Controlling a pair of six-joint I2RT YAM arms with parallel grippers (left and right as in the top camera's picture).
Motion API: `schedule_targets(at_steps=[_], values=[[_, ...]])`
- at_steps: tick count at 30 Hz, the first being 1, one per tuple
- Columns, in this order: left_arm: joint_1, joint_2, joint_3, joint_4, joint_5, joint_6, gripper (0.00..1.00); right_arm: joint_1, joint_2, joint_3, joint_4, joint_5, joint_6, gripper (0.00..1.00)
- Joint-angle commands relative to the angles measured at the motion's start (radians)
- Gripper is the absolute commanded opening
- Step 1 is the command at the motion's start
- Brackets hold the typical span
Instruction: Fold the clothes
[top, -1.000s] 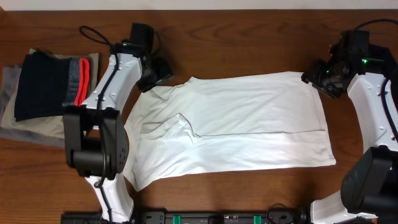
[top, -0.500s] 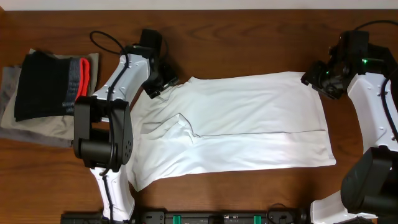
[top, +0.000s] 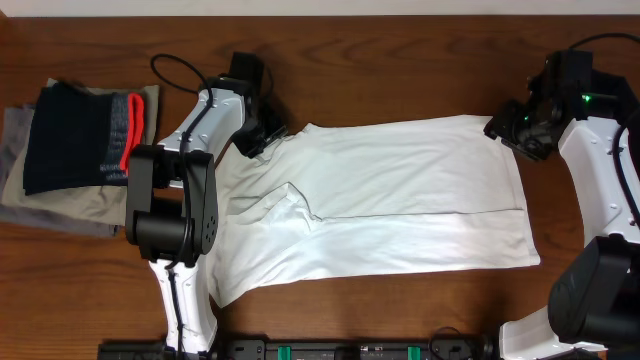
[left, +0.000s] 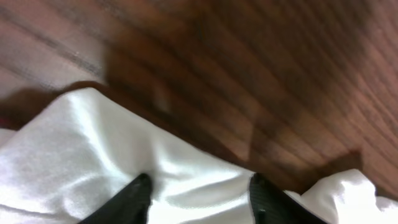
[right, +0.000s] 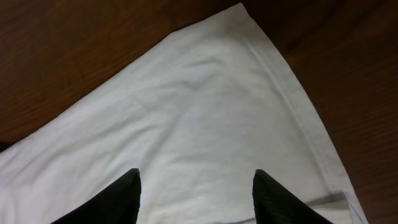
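The clothes, a white T-shirt, lie spread flat across the wooden table with a crease running along the middle. My left gripper is down on the shirt's far left corner. In the left wrist view its black fingertips stand apart, pressed into the white cloth, with a raised ridge of fabric between them. My right gripper hovers at the far right corner. Seen from the right wrist, that gripper is open over the hemmed corner of the shirt, and nothing is between its fingers.
A stack of folded garments sits at the left edge: a black one with a red-and-grey band on top of olive-grey ones. A black rail runs along the near edge. Bare wood lies beyond the shirt.
My left gripper has come down onto the shirt's far left corner, and its jaws have narrowed. The right arm has barely moved.
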Motion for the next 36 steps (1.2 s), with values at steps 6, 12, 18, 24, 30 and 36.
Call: schedule_targets(at_steps=[6, 12, 18, 24, 30, 36], values=[[0.003, 0.017, 0.019, 0.015, 0.001, -0.001, 0.19, 0.010, 0.003, 0.013, -0.006, -0.003, -0.016, 0.54], [0.003, -0.006, 0.030, 0.014, 0.001, 0.063, 0.09, 0.010, 0.003, 0.013, -0.006, -0.002, -0.016, 0.54], [0.003, -0.077, 0.033, 0.005, -0.016, 0.086, 0.10, 0.010, 0.003, 0.013, -0.005, -0.003, -0.016, 0.53], [0.003, -0.115, 0.033, -0.043, -0.026, 0.086, 0.15, 0.010, 0.003, 0.013, -0.007, -0.003, -0.016, 0.53], [0.003, -0.128, 0.033, -0.103, -0.026, 0.086, 0.22, 0.010, 0.003, 0.013, -0.006, -0.003, -0.016, 0.52], [0.003, -0.127, 0.032, -0.053, -0.035, 0.089, 0.51, 0.011, 0.003, 0.013, 0.017, -0.016, -0.015, 0.55]])
